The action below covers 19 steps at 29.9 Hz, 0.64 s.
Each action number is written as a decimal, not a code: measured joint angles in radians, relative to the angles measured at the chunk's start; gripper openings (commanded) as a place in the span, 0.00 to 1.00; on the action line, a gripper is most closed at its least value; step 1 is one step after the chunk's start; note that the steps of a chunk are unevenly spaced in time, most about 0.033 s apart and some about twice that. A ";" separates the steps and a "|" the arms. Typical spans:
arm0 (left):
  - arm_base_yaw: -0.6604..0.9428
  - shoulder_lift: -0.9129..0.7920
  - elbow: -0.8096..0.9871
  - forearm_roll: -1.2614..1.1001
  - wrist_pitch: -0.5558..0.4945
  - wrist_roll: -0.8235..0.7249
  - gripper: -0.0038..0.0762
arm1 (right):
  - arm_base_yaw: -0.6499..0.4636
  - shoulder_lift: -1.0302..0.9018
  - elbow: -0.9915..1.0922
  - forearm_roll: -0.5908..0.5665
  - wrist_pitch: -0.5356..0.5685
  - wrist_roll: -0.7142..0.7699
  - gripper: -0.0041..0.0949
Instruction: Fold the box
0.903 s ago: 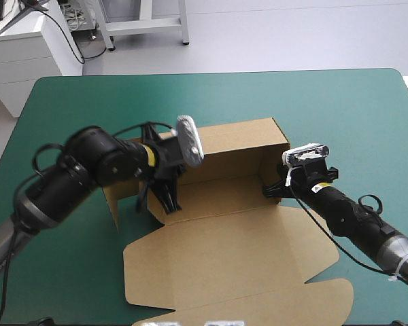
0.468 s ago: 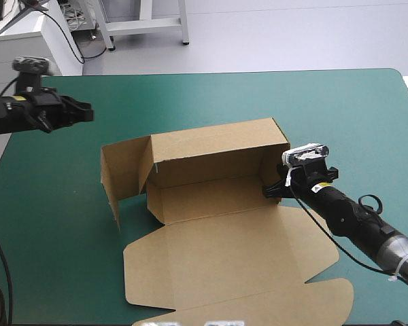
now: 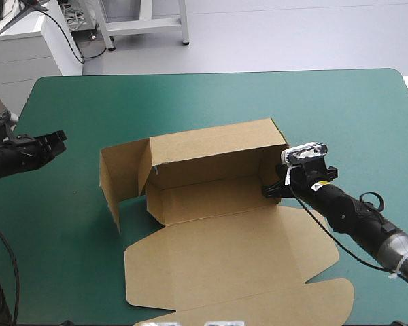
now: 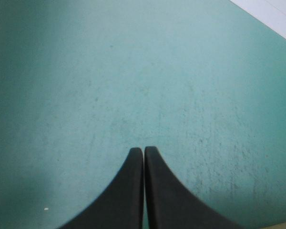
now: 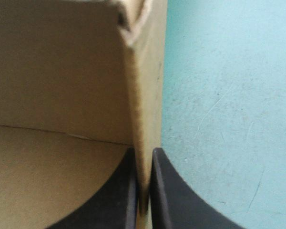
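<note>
The brown box (image 3: pixel 211 183) stands in the middle of the table as an open tray, back wall and right end wall raised, its left end flap (image 3: pixel 119 176) swung outward. The lid panel (image 3: pixel 231 258) lies flat toward the front edge. My right gripper (image 3: pixel 273 188) is shut on the box's right end wall; in the right wrist view the wall's edge (image 5: pixel 142 119) runs up between the fingers (image 5: pixel 128 191). My left gripper (image 3: pixel 58 139) hovers near the table's left edge, well clear of the box, shut with nothing in it; its wrist view holds the left gripper (image 4: pixel 143 151) over bare teal-green cover (image 4: pixel 133 71).
Teal-green cover (image 3: pixel 211 102) lies open behind the box and to its left. The lid's front flaps (image 3: pixel 258 309) reach almost to the table's front edge.
The left arm has pulled away from the box's left end, first swinging to the far left, then dropping lower along the left edge. The right gripper and box stayed put.
</note>
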 measured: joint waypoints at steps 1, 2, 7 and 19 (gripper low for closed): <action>0.000 0.000 0.026 -0.003 -0.022 0.000 0.04 | -0.008 0.002 -0.016 -0.004 0.031 0.000 0.04; 0.000 0.000 0.049 -0.008 -0.044 0.000 0.04 | -0.022 0.004 -0.035 -0.009 0.079 0.004 0.04; 0.000 0.000 0.108 -0.017 -0.090 0.000 0.04 | -0.069 0.010 -0.152 -0.053 0.271 0.091 0.05; 0.000 0.000 0.112 -0.051 -0.109 0.000 0.04 | -0.075 0.010 -0.451 -0.563 0.813 0.603 0.04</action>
